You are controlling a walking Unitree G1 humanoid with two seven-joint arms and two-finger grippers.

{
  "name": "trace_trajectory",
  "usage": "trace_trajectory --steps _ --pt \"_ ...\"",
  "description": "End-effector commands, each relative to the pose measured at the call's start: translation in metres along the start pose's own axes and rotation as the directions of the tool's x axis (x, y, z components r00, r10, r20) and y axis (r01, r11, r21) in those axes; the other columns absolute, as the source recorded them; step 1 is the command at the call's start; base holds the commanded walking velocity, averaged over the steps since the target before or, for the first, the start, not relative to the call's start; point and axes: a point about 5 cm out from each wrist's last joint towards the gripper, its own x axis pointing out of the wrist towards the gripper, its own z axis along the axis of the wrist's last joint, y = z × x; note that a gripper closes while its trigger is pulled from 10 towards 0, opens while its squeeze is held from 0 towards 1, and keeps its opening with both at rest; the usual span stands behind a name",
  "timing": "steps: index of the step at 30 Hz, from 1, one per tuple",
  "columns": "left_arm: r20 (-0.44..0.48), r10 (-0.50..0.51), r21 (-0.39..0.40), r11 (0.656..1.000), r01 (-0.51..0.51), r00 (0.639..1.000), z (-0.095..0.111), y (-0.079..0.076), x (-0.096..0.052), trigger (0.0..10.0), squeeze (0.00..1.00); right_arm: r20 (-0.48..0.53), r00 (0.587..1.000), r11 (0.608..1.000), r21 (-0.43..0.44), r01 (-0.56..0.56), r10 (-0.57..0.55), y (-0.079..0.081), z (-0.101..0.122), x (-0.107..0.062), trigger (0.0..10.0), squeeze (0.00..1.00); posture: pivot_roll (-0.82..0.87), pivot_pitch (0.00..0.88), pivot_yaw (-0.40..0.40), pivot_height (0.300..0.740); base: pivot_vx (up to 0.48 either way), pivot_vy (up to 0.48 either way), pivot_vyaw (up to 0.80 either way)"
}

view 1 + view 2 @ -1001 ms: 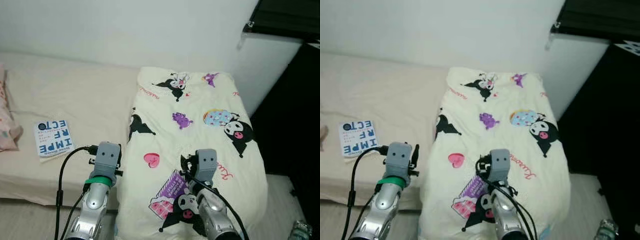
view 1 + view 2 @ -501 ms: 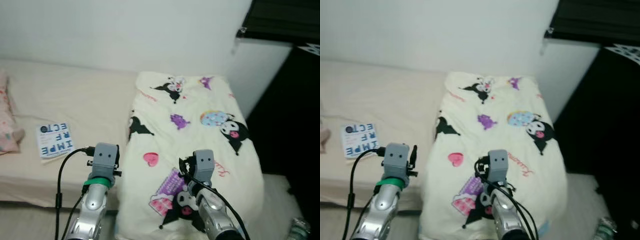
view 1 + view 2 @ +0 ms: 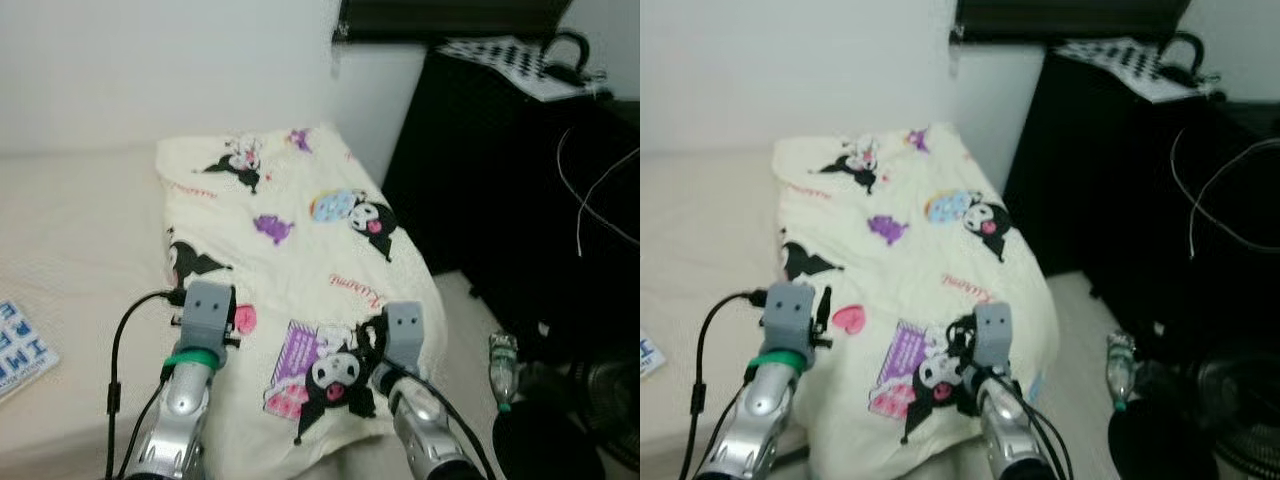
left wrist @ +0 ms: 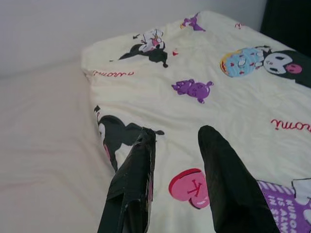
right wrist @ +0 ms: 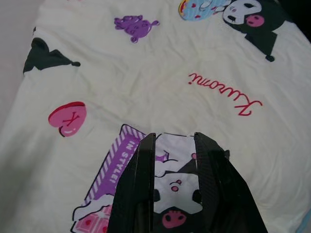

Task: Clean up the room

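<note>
Hovered over cartoon-print quilt (image 3: 290, 250) on bed (image 3: 70, 230): left gripper (image 4: 175, 160) parted, right gripper (image 5: 174, 160) seemingly slightly apart, empty.

Cream cartoon-print blanket (image 3: 910, 270) covers the bed (image 3: 700, 230) end. Both arms reach over it; left hand (image 3: 792, 305), right hand (image 3: 992, 332). Plastic bottle (image 3: 1120, 368) on floor beside black cabinet (image 3: 1110, 180); fan (image 3: 1240, 400) nearby.

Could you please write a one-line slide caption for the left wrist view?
Left hand, fingers apart, hovers over the cartoon-print blanket on the bed.
</note>
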Motion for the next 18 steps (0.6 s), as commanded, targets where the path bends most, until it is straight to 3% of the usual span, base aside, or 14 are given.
trace_trajectory --steps 1,18 --pt "-0.038 -0.008 0.010 1.000 0.008 0.999 -0.0083 -0.0021 -0.0043 10.0 0.00 -0.038 0.999 1.000 -0.003 -0.003 0.003 -0.0014 -0.0067 -0.0018 10.0 0.00 0.03 0.000 -0.021 0.740 0.000 0.000 0.00" --pt "-0.033 0.011 0.029 1.000 -0.010 0.999 -0.0080 0.0008 -0.0036 10.0 0.00 -0.032 0.999 1.000 -0.012 -0.019 0.019 0.0006 -0.0046 0.0000 10.0 0.00 0.03 0.000 -0.022 0.740 0.000 0.000 0.00"
